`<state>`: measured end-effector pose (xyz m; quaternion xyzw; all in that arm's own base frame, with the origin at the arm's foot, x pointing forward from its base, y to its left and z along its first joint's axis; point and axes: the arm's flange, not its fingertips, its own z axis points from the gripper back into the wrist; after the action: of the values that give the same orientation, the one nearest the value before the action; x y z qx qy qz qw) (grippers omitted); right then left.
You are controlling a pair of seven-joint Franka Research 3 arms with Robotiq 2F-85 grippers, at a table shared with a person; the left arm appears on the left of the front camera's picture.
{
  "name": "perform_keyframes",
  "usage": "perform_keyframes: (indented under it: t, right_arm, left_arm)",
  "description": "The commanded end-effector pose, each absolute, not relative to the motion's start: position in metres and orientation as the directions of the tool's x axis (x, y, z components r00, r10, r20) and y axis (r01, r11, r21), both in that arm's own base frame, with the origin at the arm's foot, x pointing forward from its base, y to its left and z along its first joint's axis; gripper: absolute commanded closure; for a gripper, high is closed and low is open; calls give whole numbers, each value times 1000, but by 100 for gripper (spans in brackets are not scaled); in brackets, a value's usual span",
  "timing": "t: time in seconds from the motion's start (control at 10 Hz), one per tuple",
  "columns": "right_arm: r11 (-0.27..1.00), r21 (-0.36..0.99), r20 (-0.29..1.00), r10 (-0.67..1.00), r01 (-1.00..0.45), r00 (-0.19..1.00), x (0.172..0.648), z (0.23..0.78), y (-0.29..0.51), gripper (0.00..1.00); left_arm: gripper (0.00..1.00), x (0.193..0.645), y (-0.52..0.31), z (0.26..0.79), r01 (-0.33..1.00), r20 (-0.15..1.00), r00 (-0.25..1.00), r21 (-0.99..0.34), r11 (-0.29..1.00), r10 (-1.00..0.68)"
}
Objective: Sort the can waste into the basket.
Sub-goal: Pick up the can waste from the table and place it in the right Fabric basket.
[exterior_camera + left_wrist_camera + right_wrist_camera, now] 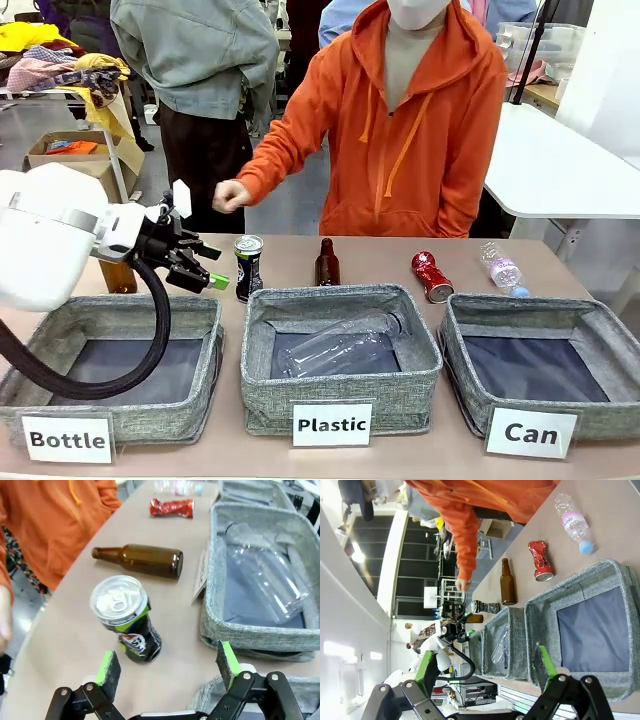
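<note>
We see the robot's white left arm (50, 240) come in from the left side and bend across the grey fabric basket labelled "Bottle" (110, 312), its wrist turned so that the left gripper (212, 267) points sideways along the table. Its green-padded jaws stand wide apart with nothing between them. Just ahead of the fingertips, near but not touching, stands the black metal drink can with a silver top (248, 266), upright on the tan table (380, 255) behind the grey fabric basket labelled "Plastic" (340, 297). In the left wrist view the left gripper (166, 660) frames that can (127, 620), which sits nearer one finger.

The shiny red dented metal can (432, 276) lies on its side farther right, just behind the grey fabric basket labelled "Can" (540, 310), which holds no cans.

In the right wrist view we find the right gripper (484, 660) spread wide too, holding nothing, with that basket (570, 583) beyond it.

The person's hand (230, 195) hangs in a loose fist above the table's far edge.
</note>
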<state>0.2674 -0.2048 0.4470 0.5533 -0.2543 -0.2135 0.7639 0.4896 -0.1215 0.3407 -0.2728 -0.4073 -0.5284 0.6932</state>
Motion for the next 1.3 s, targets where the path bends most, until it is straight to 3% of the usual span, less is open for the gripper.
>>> perform_keyframes:
  t: [0.0,0.2,0.4,0.7,0.9,1.2]
  right_arm:
    - [296,955,180,-607,10,774,270,448,-206,0]
    - [296,955,180,-607,10,774,270,448,-206,0]
    - [296,955,180,-607,10,774,270,448,-206,0]
    - [296,955,180,-607,10,774,270,448,-206,0]
    - [296,955,180,-607,10,774,270,448,-206,0]
    - [296,955,180,-607,10,774,270,448,-206,0]
  left_arm:
    - [0,435,-63,395,940,919,52,87,329,-391]
    - [0,353,-9,446,924,931,-42,175,342,-363]
    - [0,306,51,481,920,948,-71,183,347,-311]
    - [0,309,139,503,874,979,8,92,478,-203]
    - [0,311,187,489,828,988,81,7,561,-132]
    - [0,290,216,465,792,997,69,-29,610,-43]
